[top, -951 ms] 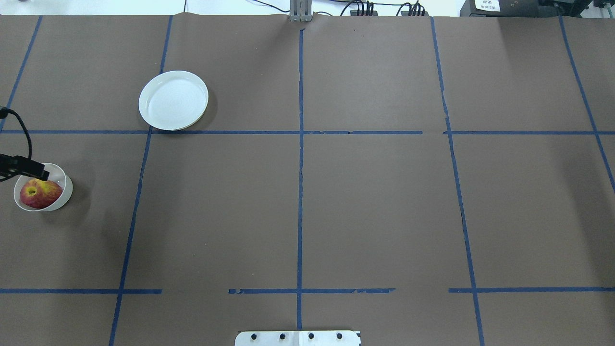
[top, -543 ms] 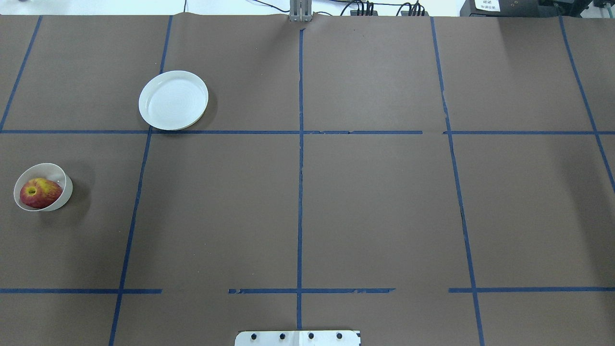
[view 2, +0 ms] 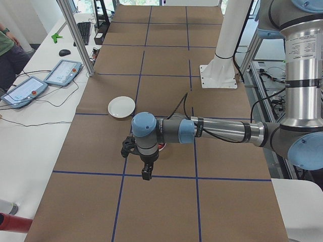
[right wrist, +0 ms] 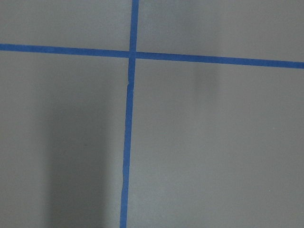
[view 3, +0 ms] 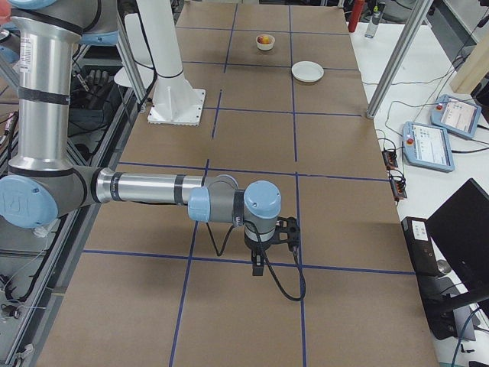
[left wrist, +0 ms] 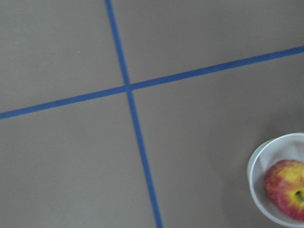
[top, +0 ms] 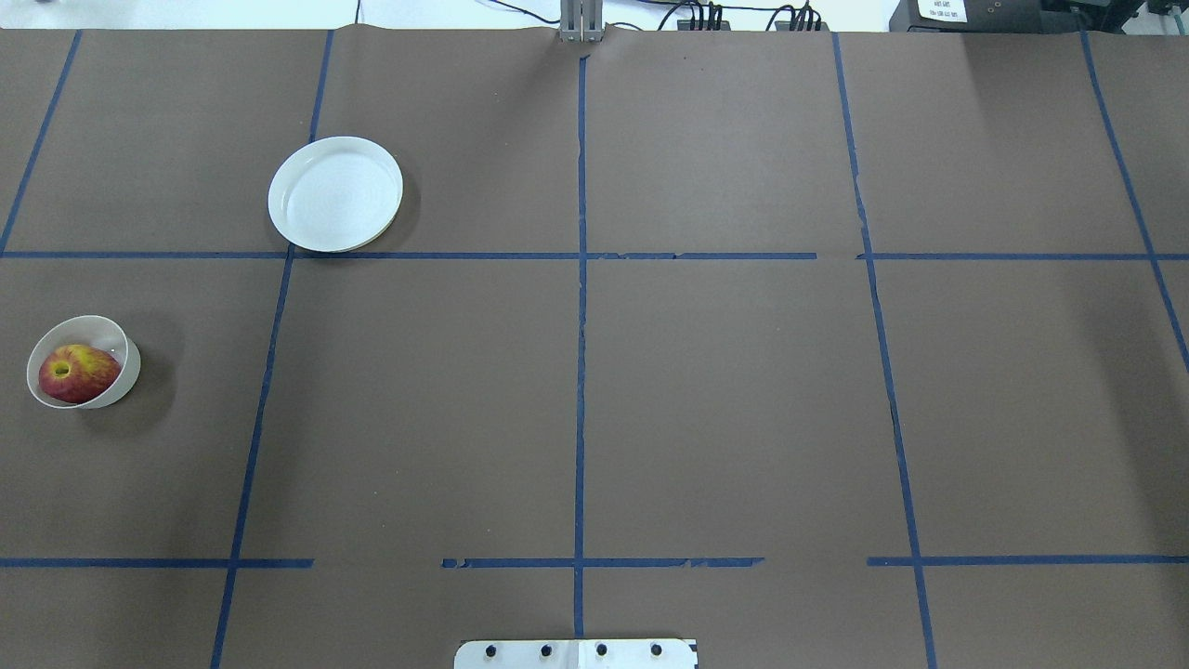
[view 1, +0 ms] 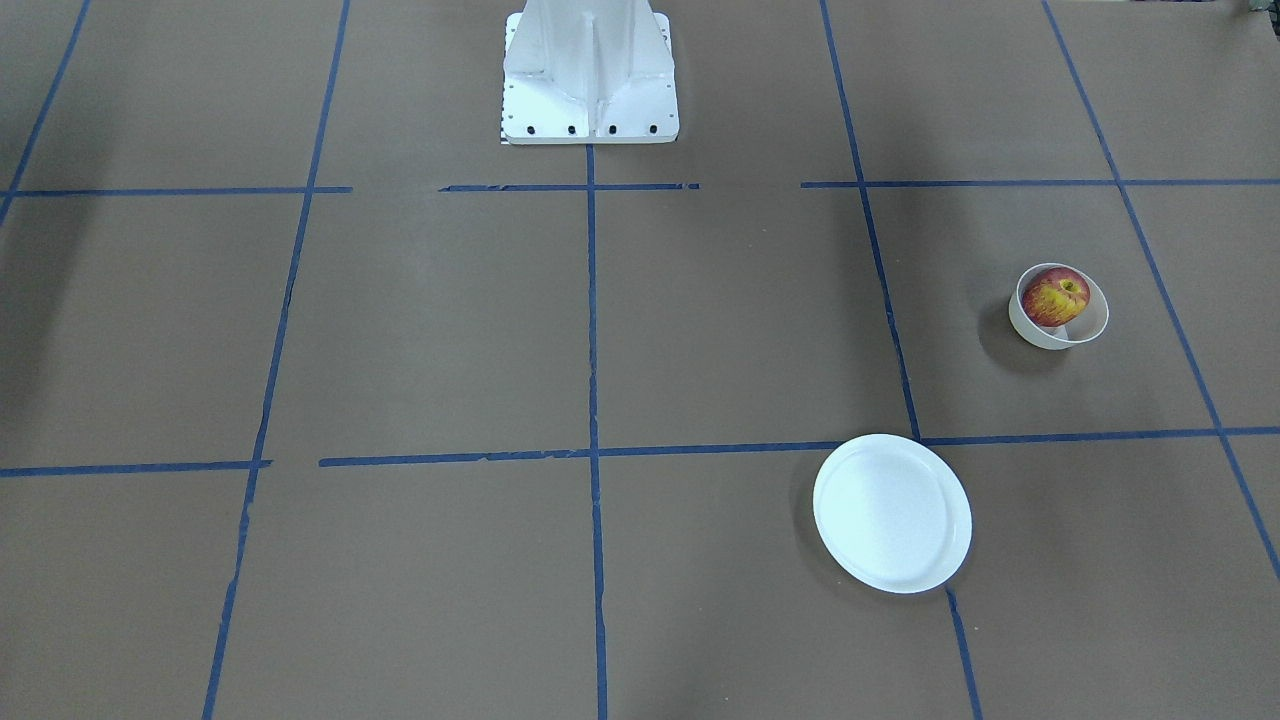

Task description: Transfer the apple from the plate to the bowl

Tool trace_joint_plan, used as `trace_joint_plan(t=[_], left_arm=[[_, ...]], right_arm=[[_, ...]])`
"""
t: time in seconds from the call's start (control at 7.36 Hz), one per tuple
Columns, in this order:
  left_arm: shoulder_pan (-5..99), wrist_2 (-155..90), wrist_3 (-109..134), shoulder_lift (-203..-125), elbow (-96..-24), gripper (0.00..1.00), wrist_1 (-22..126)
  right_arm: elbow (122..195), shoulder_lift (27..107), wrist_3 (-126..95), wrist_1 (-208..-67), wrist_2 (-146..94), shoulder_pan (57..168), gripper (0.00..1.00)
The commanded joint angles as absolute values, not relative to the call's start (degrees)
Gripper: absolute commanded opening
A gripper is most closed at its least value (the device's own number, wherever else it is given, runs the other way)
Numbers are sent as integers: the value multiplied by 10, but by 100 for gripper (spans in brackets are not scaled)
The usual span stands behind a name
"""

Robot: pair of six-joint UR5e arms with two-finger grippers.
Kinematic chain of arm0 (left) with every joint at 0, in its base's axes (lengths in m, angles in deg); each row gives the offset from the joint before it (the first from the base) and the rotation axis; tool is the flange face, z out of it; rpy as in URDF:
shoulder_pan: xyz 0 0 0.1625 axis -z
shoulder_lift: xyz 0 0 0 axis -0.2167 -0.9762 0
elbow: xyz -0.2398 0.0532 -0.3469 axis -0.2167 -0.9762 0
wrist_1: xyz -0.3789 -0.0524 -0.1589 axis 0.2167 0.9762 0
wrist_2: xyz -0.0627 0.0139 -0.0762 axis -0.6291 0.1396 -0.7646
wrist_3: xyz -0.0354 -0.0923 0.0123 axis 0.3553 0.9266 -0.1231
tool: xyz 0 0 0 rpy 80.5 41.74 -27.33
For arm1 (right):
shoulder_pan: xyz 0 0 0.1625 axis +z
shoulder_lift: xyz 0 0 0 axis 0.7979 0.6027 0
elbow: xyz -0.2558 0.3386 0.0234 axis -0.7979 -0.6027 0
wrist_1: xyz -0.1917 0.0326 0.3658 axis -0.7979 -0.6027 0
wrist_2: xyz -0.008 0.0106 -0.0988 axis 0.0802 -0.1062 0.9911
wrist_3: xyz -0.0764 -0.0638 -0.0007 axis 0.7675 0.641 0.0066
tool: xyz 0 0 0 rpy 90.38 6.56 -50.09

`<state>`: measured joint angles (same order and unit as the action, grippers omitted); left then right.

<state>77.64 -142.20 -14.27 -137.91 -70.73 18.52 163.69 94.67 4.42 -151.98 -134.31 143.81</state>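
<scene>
The red and yellow apple (top: 74, 373) lies in the small cream-white bowl (top: 131, 365) at the table's left edge. It also shows in the front view (view 1: 1055, 297) and the left wrist view (left wrist: 287, 194). The white plate (top: 335, 194) is bare, farther back and to the right of the bowl. My left gripper (view 2: 146, 174) shows only in the exterior left view, raised beside the bowl; I cannot tell if it is open or shut. My right gripper (view 3: 258, 267) shows only in the exterior right view, far from both dishes; I cannot tell its state.
The table is covered in brown paper with blue tape lines. The robot's white base (view 1: 590, 75) stands at the near middle edge. Tablets (view 2: 63, 72) lie on a side table, where an operator (view 2: 7, 55) sits.
The left gripper's black tip and cable, over the bowl's rim one second ago, have moved out of the overhead view to the left. Apple, bowl and plate have not moved.
</scene>
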Motion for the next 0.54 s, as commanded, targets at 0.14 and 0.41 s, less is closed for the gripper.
trace_joint_plan(t=[0.14, 0.41], left_arm=[[787, -1443, -149, -1369, -706, 100, 181], [788, -1443, -148, -1371, -712, 100, 181]], right_arm=[[1637, 947, 44, -1520, -1343, 1438, 100], [1637, 947, 44, -1520, -1343, 1438, 100]])
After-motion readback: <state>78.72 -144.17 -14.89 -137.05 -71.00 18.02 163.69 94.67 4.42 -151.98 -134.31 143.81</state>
